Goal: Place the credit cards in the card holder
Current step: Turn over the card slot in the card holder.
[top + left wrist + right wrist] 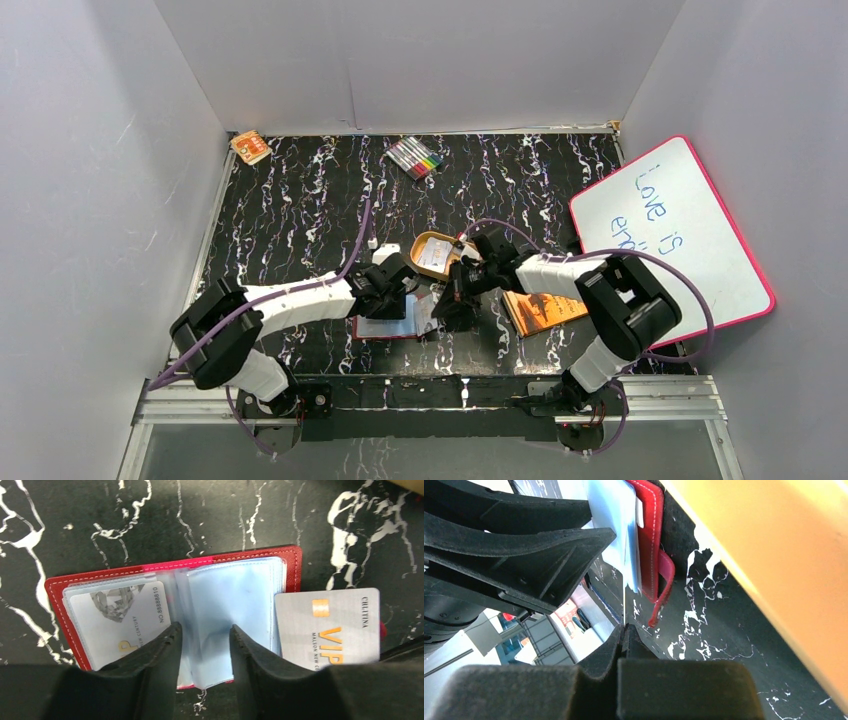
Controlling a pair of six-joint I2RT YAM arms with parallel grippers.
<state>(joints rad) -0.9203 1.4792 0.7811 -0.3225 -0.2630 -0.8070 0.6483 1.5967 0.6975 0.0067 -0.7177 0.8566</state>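
Wallet (56,600), red and stitched, lies open and flat on the black marbled bench (300,210). In the overhead view it sits at about 6 o'clock from the bench's middle, between the two arms' hands. Its clear pale-blue sleeves (230,600) are spread across it. A white card (117,620) sits in the sleeve at 9 o'clock in the left wrist view.

The left hand (205,630) is released. Its two black fingers (150,665) stand apart on either side of the middle sleeves, which pass loose between them.

At the wallet's 3 o'clock a grey card (327,627) marked VIP lies face up, its long edge meeting the sleeves' open edge. Whether it has entered a sleeve cannot be told. The right hand (624,635) is clenched on that grey card, which shows edge-on as a thin line rising from the fingertips in the right wrist view. The wallet's red snap tab (664,585) hangs just beyond, at 1 o'clock.

Overhead, an orange oval tray (420,240) holding another pale card (433,256) sits at 1 o'clock from the wallet. An orange-brown book (545,310) lies at 3 o'clock, with a red-edged whiteboard (690,230) farther out the same way. Coloured markers (415,157) lie at 12 o'clock by the back wall, and a small orange packet (250,147) at 11 o'clock in the far corner.
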